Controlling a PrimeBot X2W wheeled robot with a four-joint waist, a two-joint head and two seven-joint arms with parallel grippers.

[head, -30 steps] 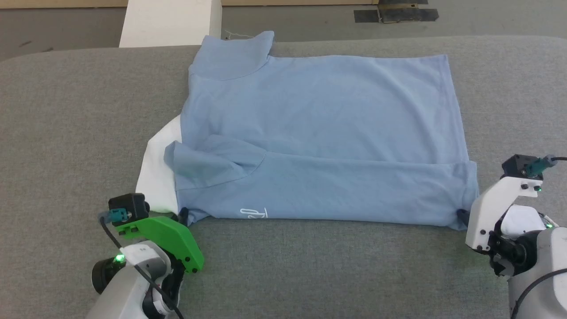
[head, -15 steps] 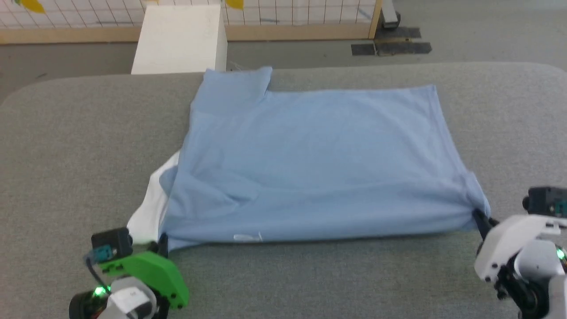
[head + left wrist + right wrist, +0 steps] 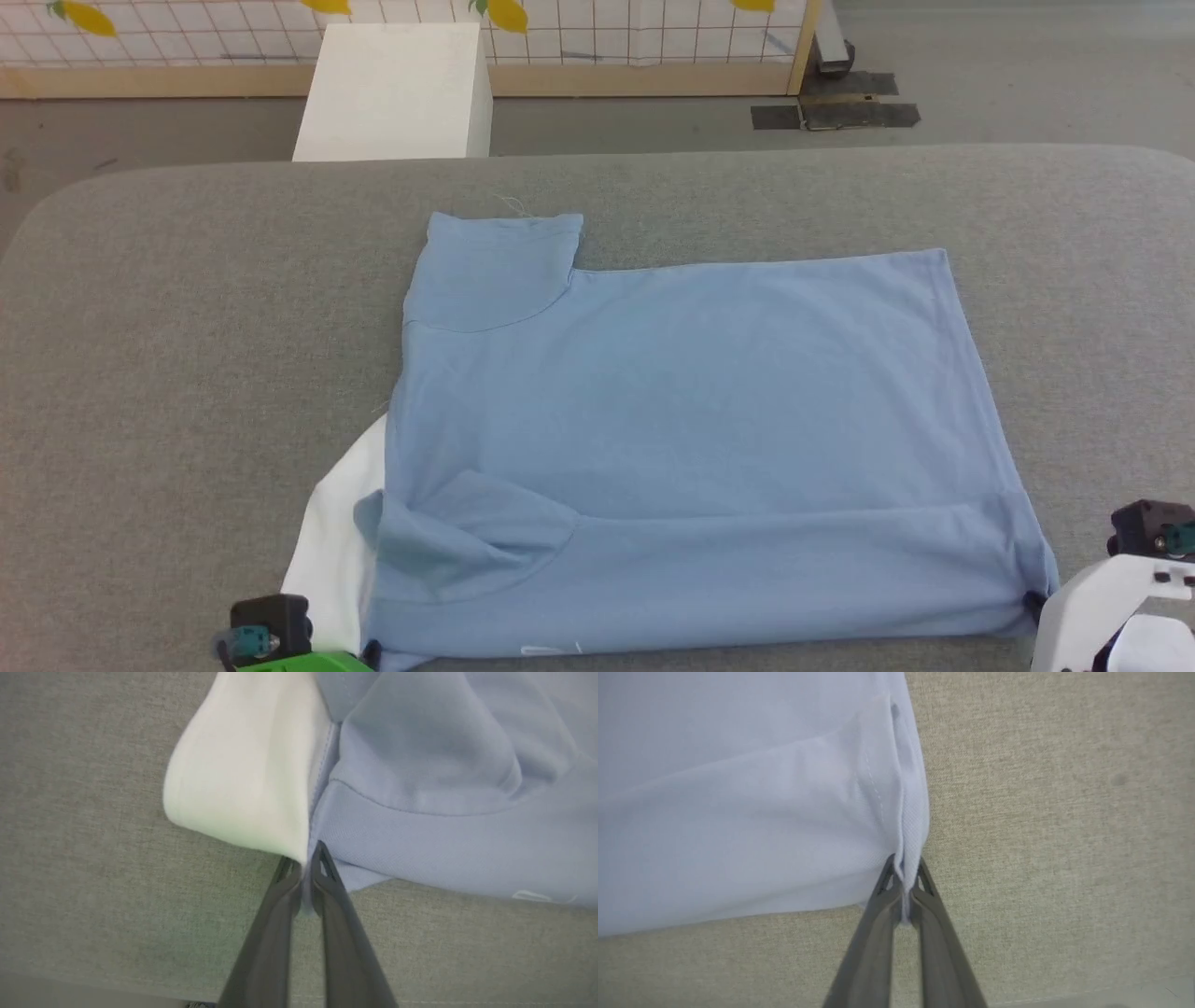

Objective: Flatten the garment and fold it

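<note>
The garment point(image 3: 691, 439), a light-blue short-sleeved shirt, lies spread on the grey table, its white section point(image 3: 341, 541) sticking out at the near left. One sleeve is folded over near the left front. My left gripper point(image 3: 371, 649) is shut on the near left corner. In the left wrist view its tips point(image 3: 306, 858) pinch the cloth where the white section point(image 3: 243, 774) meets the blue garment point(image 3: 444, 788). My right gripper point(image 3: 1033, 605) is shut on the near right corner. In the right wrist view its tips point(image 3: 903, 868) clamp the garment's point(image 3: 738, 812) hemmed edge.
The grey padded table point(image 3: 187, 327) reaches beyond the shirt on every side. Behind its far edge stands a white box point(image 3: 397, 89). Further back are a white grid-patterned sheet with a wooden frame point(image 3: 653, 42) and black tape patches point(image 3: 836, 112) on the floor.
The head view has tilted up. The garment has slid toward me, so its far sleeve now lies on the table, short of the far edge. Both grippers stay at the near corners.
</note>
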